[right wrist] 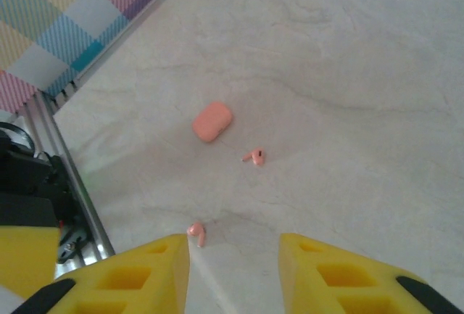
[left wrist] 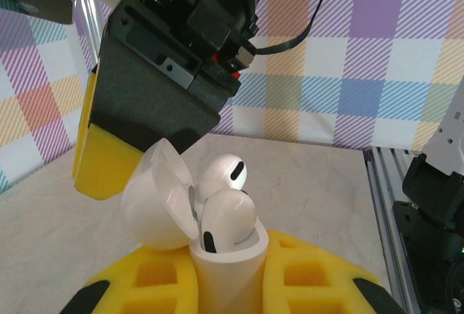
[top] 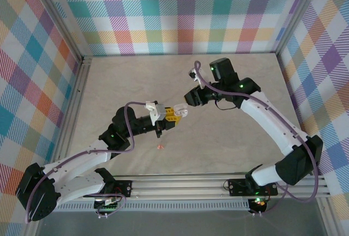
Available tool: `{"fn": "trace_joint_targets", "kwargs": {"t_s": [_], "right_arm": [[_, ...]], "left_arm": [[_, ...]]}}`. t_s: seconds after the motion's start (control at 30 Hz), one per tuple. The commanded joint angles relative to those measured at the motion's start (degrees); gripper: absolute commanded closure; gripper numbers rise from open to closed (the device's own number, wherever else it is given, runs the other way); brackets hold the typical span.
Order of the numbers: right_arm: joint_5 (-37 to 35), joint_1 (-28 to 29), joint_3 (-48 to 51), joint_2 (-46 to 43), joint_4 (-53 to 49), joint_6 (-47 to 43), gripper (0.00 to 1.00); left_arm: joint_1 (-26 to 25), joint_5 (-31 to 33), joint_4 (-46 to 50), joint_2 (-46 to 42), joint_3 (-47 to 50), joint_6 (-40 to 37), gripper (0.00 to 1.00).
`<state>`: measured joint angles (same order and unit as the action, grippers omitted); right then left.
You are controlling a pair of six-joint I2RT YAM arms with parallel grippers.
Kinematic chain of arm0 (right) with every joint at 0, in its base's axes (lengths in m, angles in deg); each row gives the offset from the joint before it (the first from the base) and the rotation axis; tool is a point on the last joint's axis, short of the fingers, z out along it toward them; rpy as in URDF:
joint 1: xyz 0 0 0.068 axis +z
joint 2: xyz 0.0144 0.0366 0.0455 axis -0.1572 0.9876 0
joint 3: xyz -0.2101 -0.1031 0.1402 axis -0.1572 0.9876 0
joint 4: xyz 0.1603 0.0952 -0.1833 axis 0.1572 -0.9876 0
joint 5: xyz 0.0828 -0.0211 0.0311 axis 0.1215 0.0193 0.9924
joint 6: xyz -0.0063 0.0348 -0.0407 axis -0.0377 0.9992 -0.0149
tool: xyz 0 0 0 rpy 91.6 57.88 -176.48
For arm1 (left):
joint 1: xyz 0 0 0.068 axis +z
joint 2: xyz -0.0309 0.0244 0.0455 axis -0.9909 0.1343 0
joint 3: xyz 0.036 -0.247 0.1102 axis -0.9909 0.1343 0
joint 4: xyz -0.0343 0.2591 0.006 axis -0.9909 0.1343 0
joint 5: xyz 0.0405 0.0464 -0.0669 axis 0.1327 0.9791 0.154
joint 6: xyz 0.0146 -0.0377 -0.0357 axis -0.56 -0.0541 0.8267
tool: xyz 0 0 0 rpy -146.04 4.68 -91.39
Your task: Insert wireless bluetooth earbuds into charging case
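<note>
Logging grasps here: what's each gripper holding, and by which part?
Left gripper clamps the white charging case by its lower body. Right gripper holds nothing, jaws apart.

The white case (left wrist: 156,205) and its two white earbuds (left wrist: 230,216) were smooth, glossy plastic. The pink case (right wrist: 212,121) had a smooth, softer sheen. The table (right wrist: 348,75) was matt and marbled; the rail (top: 191,184) was ribbed bare metal.
</note>
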<state>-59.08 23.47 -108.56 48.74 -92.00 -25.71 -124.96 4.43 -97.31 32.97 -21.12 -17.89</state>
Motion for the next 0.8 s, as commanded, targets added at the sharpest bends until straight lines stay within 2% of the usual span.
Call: {"fn": "trace_joint_targets", "kwargs": {"t_s": [0.0, 0.3, 0.77], "right_arm": [[6.2, -0.2, 2.5, -2.5, 2.1, 1.3, 0.64], [16.9, 0.5, 5.4, -5.2, 2.7, -4.3, 0.63], [4.6, 0.4, 10.7, -13.8, 10.1, -9.2, 0.52]], "left_arm": [[0.0, -1.4, -0.1, -0.5, -2.6, -1.4, 1.00], [0.0, -1.0, -2.5, 1.6, -2.8, -1.1, 1.00], [0.0, -0.3, -3.1, 2.3, -2.2, 0.0, 1.00]]}}
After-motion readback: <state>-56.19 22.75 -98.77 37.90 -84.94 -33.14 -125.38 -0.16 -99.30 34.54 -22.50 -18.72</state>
